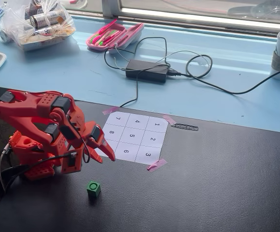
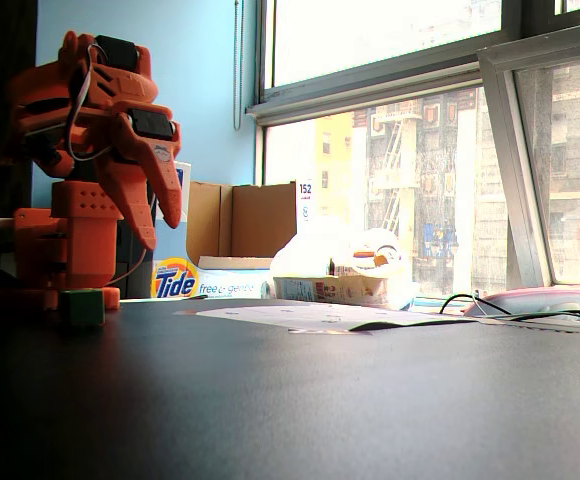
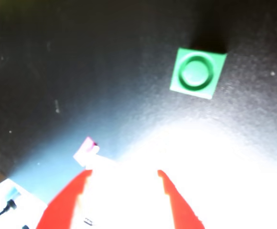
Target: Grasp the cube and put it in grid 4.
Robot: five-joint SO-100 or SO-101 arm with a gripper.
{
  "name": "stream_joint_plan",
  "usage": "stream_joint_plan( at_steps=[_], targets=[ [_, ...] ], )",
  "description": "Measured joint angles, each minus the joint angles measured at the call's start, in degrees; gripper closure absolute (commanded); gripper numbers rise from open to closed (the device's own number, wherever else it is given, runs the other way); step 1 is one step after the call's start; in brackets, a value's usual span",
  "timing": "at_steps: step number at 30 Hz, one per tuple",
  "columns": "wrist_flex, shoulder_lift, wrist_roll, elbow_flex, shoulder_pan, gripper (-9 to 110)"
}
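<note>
**Pre-grasp check: cube free, fingers spread, nothing held**

My gripper (image 1: 106, 153) hangs above the dark table (image 1: 217, 193), left of centre in a fixed view, holding nothing. In the wrist view my two red fingers (image 3: 176, 205) enter from the bottom edge with a clear gap between them, so I record them as spread.

The cube (image 1: 93, 188) sits on the table, lower centre of that fixed view, below and slightly left of my fingertips, apart from them. In the wrist view the cube (image 3: 197, 73) lies upper right, stud up, its sides turned a little against my finger line.

Grid 4 (image 1: 136, 121) is the top middle cell of the sheet (image 1: 152, 140), in the upper centre, well apart from the cube.

Step in hand, by my judgement: reach and grasp. To do it well I should centre the cube between the fingers, turn the wrist to meet its flat sides, and descend before closing.

Room: the table around the cube is bare. Pink tape (image 1: 157, 165) marks the sheet's corners; the paper edge could catch a low carry, so I should lift clear first.
</note>
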Motion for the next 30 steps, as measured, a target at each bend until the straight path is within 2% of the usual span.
stream_joint_plan(
  at_steps=[12, 30],
  targets=[
    [11.43, -15.91, -0.09, -10.46, 3.25, 78],
    [5.19, -23.64, -8.17, -9.76, 12.48, 74]
  ],
)
